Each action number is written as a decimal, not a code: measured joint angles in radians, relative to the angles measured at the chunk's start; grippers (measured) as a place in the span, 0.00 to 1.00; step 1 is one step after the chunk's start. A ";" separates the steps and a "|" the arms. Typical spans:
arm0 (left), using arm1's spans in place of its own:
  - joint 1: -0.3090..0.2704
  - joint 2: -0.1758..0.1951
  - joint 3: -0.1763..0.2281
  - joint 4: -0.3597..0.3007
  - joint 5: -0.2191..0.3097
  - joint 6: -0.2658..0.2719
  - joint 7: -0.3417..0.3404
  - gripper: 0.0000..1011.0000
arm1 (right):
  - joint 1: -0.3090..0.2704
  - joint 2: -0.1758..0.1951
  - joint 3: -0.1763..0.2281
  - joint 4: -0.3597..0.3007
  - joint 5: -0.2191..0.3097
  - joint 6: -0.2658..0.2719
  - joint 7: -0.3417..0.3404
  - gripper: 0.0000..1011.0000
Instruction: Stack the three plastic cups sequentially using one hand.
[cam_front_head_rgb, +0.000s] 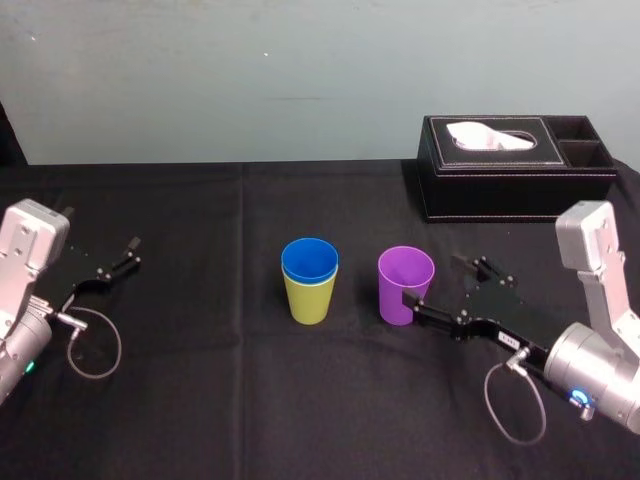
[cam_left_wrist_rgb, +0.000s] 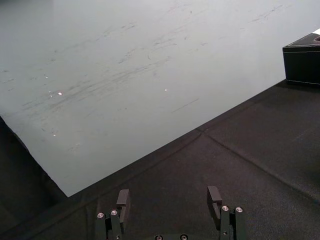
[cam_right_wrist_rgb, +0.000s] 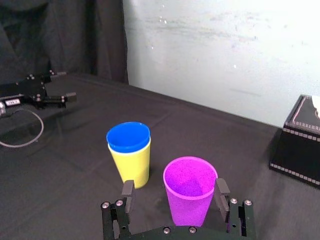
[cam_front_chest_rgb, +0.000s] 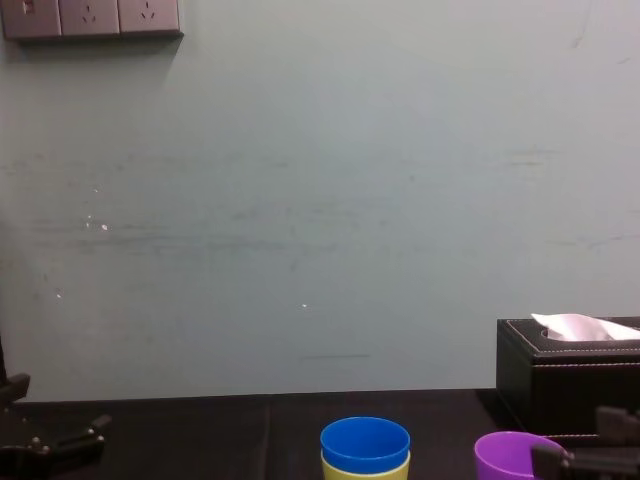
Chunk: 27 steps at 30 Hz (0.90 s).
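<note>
The right gripper (cam_front_head_rgb: 432, 280) reaches in low from the lower right, fingers spread wide on either side of the purple cup (cam_front_head_rgb: 406, 283). The left gripper (cam_front_head_rgb: 130, 252) lies parked at the left edge, fingers apart.

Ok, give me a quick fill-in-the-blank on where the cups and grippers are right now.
The blue cup sits nested inside the ____ cup.
The right gripper, fingers open, straddles the ____ cup.
The left gripper is parked far left, fingers ____.
Missing words: yellow-green; purple; open.
</note>
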 joint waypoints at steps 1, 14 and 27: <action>0.000 0.000 0.000 0.000 0.000 0.000 0.000 1.00 | -0.003 -0.001 0.000 0.003 0.000 -0.001 0.000 0.99; 0.000 0.000 0.000 0.000 0.000 0.000 0.000 1.00 | -0.011 -0.025 -0.008 0.059 -0.010 -0.007 0.001 0.99; 0.000 0.000 0.000 0.000 0.000 0.000 0.000 1.00 | 0.016 -0.048 -0.023 0.112 -0.038 -0.005 0.000 0.99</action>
